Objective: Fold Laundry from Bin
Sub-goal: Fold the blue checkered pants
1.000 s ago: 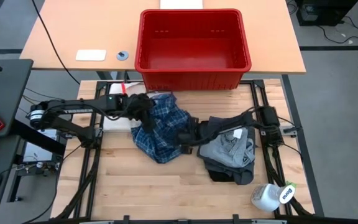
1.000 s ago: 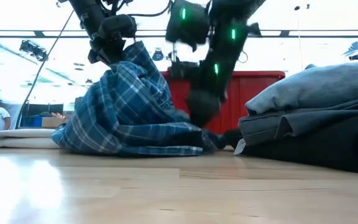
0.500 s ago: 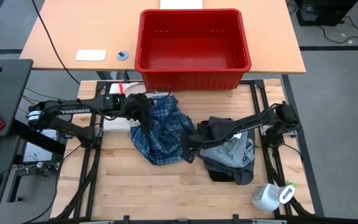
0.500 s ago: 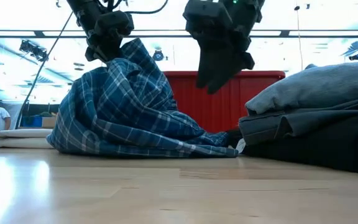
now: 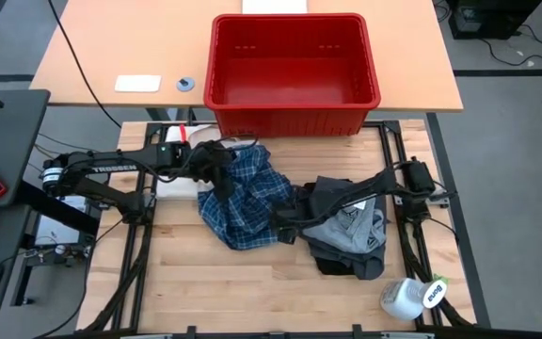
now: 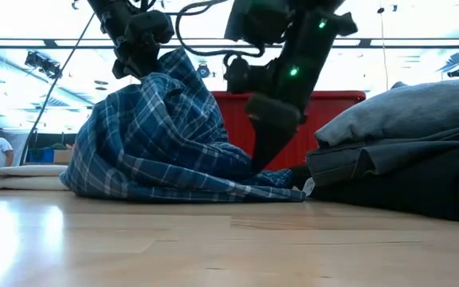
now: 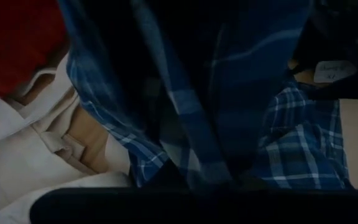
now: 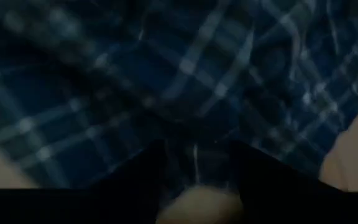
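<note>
My left hand (image 5: 216, 168) clamped on the crumpled blue-and-white plaid cotton shirt (image 5: 243, 198) just in front of the bright red rectangular plastic bin (image 5: 292, 71), my right hand (image 5: 283, 219) parted, fingers straddling the shirt's edge

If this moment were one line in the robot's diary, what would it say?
left gripper: shut on plaid shirt, holding it up | right gripper: open, down at shirt's edge | bin: looks empty | folded stack: right side

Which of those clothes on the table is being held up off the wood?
The blue-and-white plaid shirt: the left gripper pinches its top, lifting it into a peak. The grey garments lie flat, stacked beside it.
</note>
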`<state>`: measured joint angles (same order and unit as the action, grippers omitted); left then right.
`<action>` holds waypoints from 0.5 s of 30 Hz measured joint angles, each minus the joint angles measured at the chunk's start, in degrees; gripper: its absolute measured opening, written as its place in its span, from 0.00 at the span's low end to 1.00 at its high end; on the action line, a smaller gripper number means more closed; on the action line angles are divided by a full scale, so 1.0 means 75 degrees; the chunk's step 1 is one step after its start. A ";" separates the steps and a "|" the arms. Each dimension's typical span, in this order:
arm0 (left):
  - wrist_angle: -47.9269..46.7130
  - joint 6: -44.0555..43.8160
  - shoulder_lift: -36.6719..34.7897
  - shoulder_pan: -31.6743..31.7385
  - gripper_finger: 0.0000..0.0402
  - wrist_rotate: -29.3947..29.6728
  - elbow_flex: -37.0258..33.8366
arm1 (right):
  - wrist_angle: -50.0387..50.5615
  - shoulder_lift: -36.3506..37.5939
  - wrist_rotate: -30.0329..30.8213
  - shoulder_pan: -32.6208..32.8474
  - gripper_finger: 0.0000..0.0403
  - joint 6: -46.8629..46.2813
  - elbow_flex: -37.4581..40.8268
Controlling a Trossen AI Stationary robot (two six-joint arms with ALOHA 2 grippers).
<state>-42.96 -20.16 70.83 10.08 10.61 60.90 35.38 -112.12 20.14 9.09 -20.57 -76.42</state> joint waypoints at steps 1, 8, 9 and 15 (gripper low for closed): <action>-0.0010 -0.0001 0.0000 -0.0002 0.03 -0.0011 0.0000 | -0.0135 -0.0084 0.0039 -0.0032 0.47 0.0065 -0.0007; -0.0032 -0.0026 0.0000 -0.0002 0.03 -0.0040 0.0000 | -0.0336 -0.0042 -0.0015 -0.0067 0.43 -0.0162 -0.0052; -0.0033 -0.0029 0.0000 -0.0002 0.03 -0.0042 0.0000 | -0.0342 0.0015 0.0009 -0.0038 0.42 -0.0220 -0.0052; -0.0062 -0.0029 0.0000 -0.0002 0.03 -0.0043 0.0000 | -0.0515 0.0123 0.0654 0.0232 0.39 -0.0159 -0.0052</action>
<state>-43.43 -20.38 70.83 10.07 10.28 60.90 31.52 -111.20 25.05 10.83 -21.77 -76.82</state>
